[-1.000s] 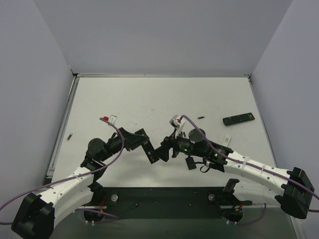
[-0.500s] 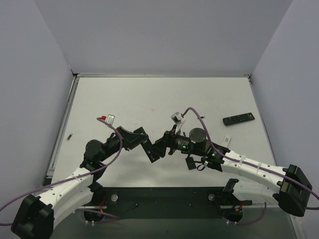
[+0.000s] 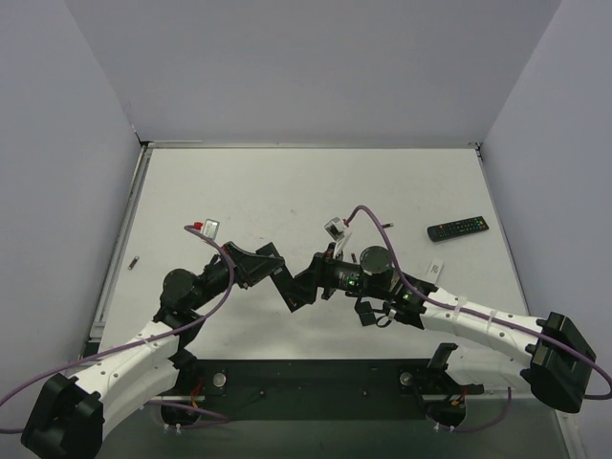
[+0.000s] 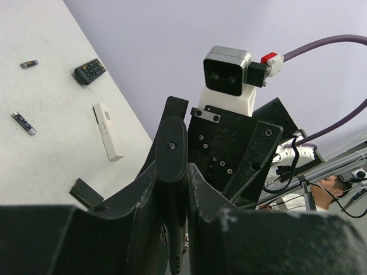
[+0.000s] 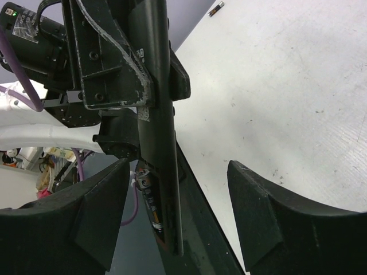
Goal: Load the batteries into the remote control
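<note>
My left gripper [image 3: 274,272] is shut on a black remote control [image 3: 291,295] and holds it above the table, edge-on in the left wrist view [image 4: 171,150]. My right gripper [image 3: 312,279] is open, with its fingers on either side of the remote's end [image 5: 157,114]. One battery [image 5: 150,200] sits in the remote's open compartment. Another battery [image 3: 134,261] lies at the table's left edge and shows in the right wrist view [image 5: 216,8]. Two more small batteries [image 4: 28,64] [image 4: 23,123] lie on the table in the left wrist view.
A second black remote [image 3: 457,228] lies at the right of the table. A white strip [image 3: 436,271] lies beside the right arm. A small black flat piece [image 3: 365,313] lies below the right wrist. Grey walls close in the table.
My right gripper has moved left up to the remote held by my left gripper. The left gripper has shifted slightly and kept its hold.
</note>
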Tool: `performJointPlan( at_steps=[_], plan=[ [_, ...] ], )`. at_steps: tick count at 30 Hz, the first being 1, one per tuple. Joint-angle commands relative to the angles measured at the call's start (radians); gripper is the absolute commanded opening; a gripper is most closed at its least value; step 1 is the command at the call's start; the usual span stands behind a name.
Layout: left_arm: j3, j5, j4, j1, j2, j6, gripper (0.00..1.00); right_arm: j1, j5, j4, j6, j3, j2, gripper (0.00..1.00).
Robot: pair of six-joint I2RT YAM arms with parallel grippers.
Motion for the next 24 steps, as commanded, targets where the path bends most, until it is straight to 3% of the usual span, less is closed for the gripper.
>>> performJointPlan(
  at_steps=[1, 17, 24],
  plan=[
    [0.054, -0.001, 0.092, 0.000, -0.009, -0.017, 0.00, -0.001, -0.021, 0.068, 0.004, -0.007, 0.007, 0.63],
    [0.071, -0.020, 0.161, 0.000, -0.009, -0.052, 0.00, -0.002, -0.052, 0.093, 0.016, -0.055, 0.022, 0.45],
    [0.065, -0.020, 0.169, 0.000, -0.015, -0.055, 0.00, -0.001, -0.095, 0.113, 0.004, -0.045, 0.036, 0.45]
  ],
)
